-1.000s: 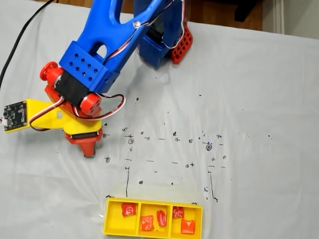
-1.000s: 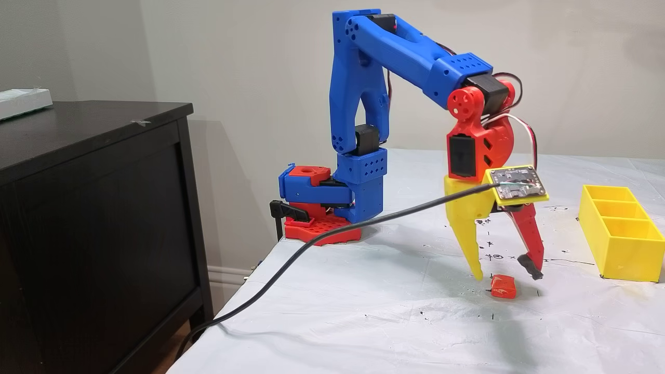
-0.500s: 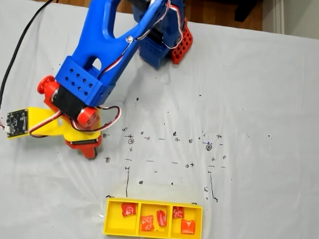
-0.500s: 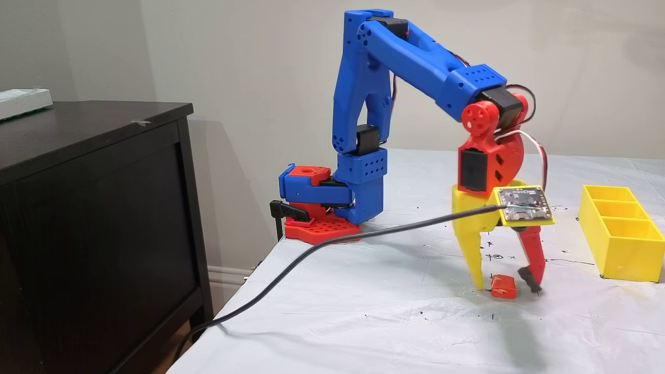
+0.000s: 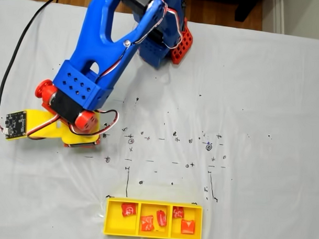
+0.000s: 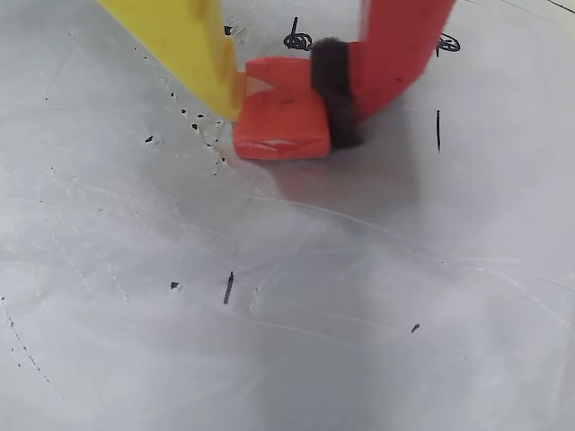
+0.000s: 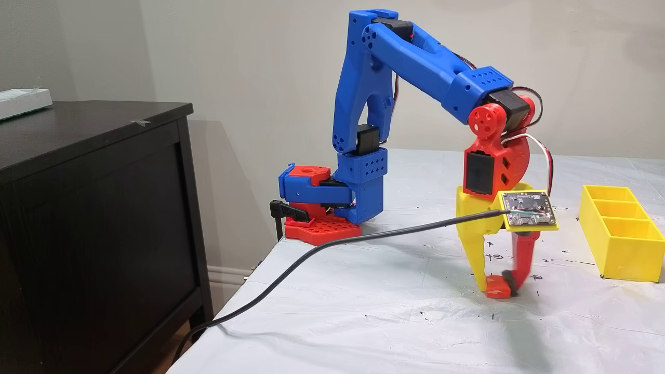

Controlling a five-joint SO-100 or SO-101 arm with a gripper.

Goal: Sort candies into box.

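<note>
With the gripper (image 6: 289, 103) clamped on the orange-red candy (image 6: 283, 121) at table level, far left of the box (image 5: 110, 222) in a fixed view, lift vertically before traversing; the flat wrapper may slip between yellow and red fingers.

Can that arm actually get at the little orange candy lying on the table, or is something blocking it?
Yes, it looks so. The gripper is already down on the candy, one finger on each side and touching it in the wrist view. Nothing stands between them on the table.
</note>
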